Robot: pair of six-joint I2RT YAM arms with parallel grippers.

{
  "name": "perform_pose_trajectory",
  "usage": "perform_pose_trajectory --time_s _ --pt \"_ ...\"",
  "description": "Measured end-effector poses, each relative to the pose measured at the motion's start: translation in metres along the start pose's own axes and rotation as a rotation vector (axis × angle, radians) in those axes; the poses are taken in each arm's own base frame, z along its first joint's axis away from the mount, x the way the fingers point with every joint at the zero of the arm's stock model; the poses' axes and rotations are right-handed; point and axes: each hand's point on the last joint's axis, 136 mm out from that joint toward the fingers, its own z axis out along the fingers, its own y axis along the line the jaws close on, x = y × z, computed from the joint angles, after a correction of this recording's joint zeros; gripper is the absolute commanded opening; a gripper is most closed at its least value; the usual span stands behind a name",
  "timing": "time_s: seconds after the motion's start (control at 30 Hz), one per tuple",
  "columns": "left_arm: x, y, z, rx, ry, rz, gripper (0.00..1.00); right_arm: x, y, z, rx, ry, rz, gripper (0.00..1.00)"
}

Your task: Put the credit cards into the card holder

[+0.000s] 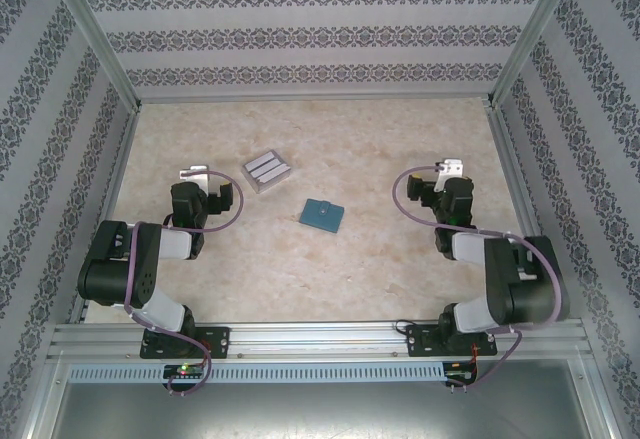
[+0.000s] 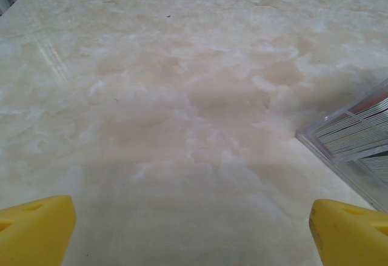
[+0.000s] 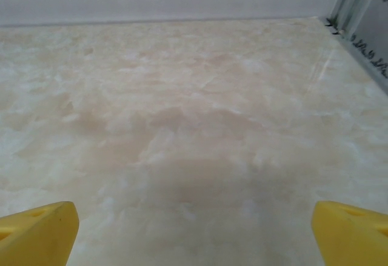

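My left claw [image 1: 193, 173] hangs released, its yellow fingertips [image 2: 36, 232] wide apart low over the marbled beige desk [image 1: 380, 259]. The clear three-slot stand [image 1: 289, 173] sits just to its right with the thin credit cards [image 1: 265, 167] lying in it, and my right claw [image 1: 451, 169] is spread just as wide and empty. The small teal card holder [image 1: 322, 215] lies flat between the two claws, apart from both and a little nearer the bases, while both arms sit folded, elbows back, forearms pointing toward the patterned far wall.
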Motion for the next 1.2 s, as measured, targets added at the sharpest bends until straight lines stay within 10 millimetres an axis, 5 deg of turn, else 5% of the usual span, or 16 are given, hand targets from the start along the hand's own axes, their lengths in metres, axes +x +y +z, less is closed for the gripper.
perform_pose_trajectory --time_s 0.2,0.3,0.4,0.53,0.63,0.7,0.77,0.9,1.2 --pt "0.0 0.0 0.0 -0.001 0.0 0.0 1.0 -0.051 -0.007 -0.032 0.028 -0.088 0.121 0.98" --pt "-0.002 0.005 -0.007 -0.046 0.027 -0.001 0.99 -0.061 -0.011 -0.05 0.034 -0.098 0.223 0.98" --pt "-0.035 0.014 -0.027 -0.132 0.02 -0.066 0.99 -0.063 -0.01 -0.051 0.013 -0.04 0.272 0.98" --pt "-0.106 0.018 -0.061 -0.137 -0.096 -0.227 0.99 -0.056 0.019 -0.047 -0.097 0.062 0.285 0.92" --pt "-0.129 0.007 -0.066 -0.062 -0.09 -0.297 0.99 -0.042 0.059 -0.049 -0.205 0.155 0.232 0.92" --pt "-0.135 -0.014 -0.051 0.034 -0.02 -0.299 0.99 -0.031 0.089 -0.053 -0.278 0.203 0.171 0.92" --pt "-0.133 -0.034 -0.029 0.116 0.082 -0.292 0.99 -0.021 0.11 -0.059 -0.331 0.239 0.133 0.92" --pt "-0.117 -0.074 0.016 0.282 0.272 -0.299 0.99 -0.016 0.119 -0.062 -0.348 0.255 0.116 0.95" --pt "-0.05 -0.111 0.049 0.444 0.546 -0.368 1.0 -0.001 0.142 -0.075 -0.356 0.297 0.025 0.95"
